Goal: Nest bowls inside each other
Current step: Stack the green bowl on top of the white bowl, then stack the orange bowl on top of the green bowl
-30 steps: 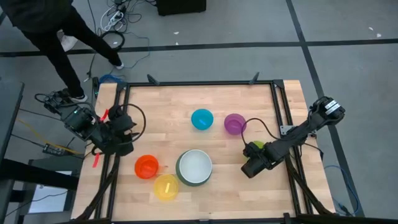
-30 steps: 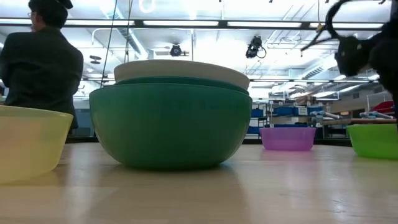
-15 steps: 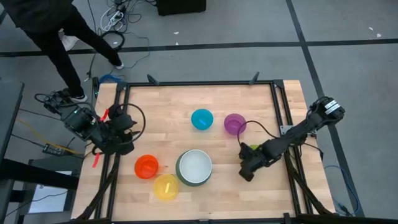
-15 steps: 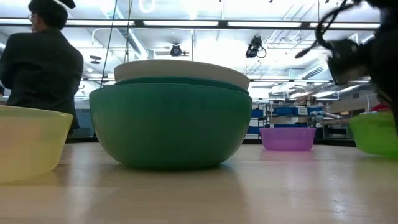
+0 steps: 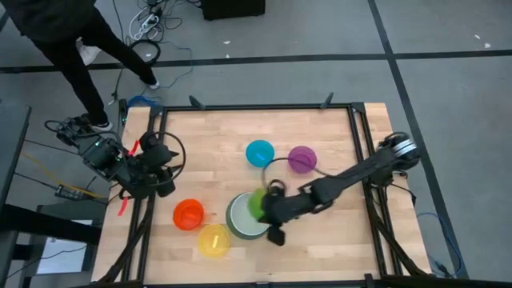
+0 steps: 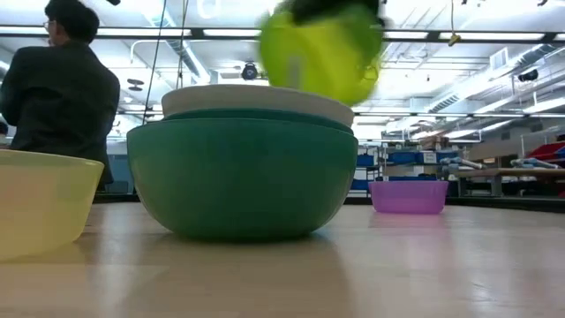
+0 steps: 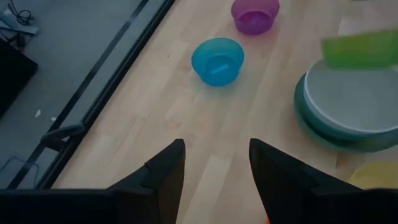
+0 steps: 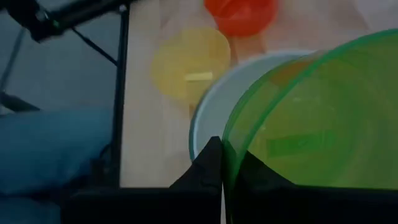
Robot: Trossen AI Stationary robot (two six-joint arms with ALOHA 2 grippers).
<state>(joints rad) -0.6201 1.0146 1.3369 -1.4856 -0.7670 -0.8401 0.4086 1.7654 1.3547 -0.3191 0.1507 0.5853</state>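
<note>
The lime green bowl (image 5: 257, 203) hangs tilted over the white bowl (image 5: 249, 213), which sits nested in the large sage green bowl (image 6: 243, 177) near the table's front. My right gripper (image 8: 222, 160) is shut on it. On the tabletop rest the orange bowl (image 5: 189, 214), yellow bowl (image 5: 213, 240), light blue bowl (image 5: 259, 153) and purple bowl (image 5: 302, 158). My left gripper (image 7: 214, 163) waits open by the table's left edge, with nothing between its fingers. My right gripper pinches the lime green bowl's rim (image 8: 227, 147), one finger inside the bowl and one outside. It comes slanting down from the table's right side. The bowl is lifted clear and tilted, above the white bowl (image 8: 208, 109).
A black frame (image 5: 240, 108) runs around the tabletop. A person (image 6: 62, 88) stands beyond the table's far left corner. Bare wood lies at the front right and along the far side.
My right gripper has taken the lime green bowl by its rim at the table's right side, lifted it clear and swept it toward the left until it hangs over the white bowl. The wrist has rolled and the bowl now hangs tilted.
</note>
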